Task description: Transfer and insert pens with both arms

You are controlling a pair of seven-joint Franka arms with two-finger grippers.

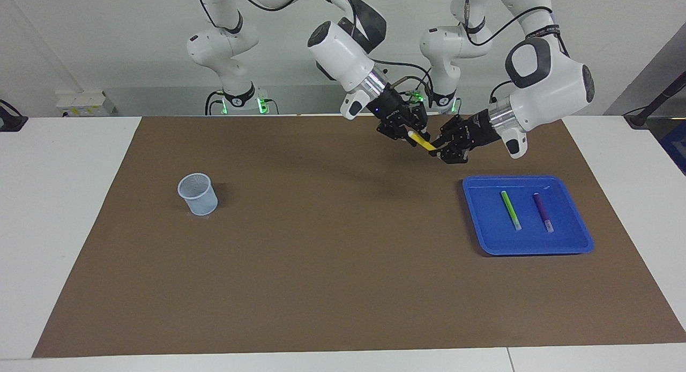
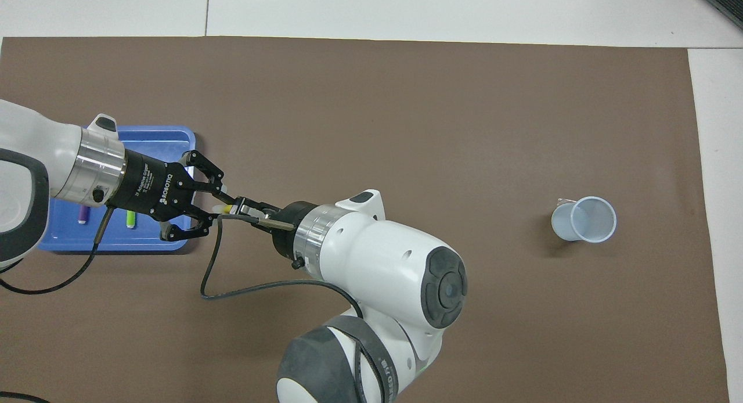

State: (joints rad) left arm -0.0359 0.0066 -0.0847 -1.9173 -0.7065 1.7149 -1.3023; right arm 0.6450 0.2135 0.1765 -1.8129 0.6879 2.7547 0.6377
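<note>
Yellow pen (image 1: 422,141) is held mid-air by both right gripper (image 1: 411,134) and left gripper (image 1: 438,147), near blue tray (image 1: 477,222).

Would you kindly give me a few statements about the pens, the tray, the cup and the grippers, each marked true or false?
1. The yellow pen is up in the air between the left gripper and the right gripper. True.
2. The green pen and purple pen lie in the blue tray. True.
3. A pen already stands in the cup. False: the cup holds no pen.
4. The cup sits beside the tray. False: it is toward the right arm's end of the table, the tray toward the left arm's end.
5. The grippers meet over the brown mat, not over the cup. True.
</note>
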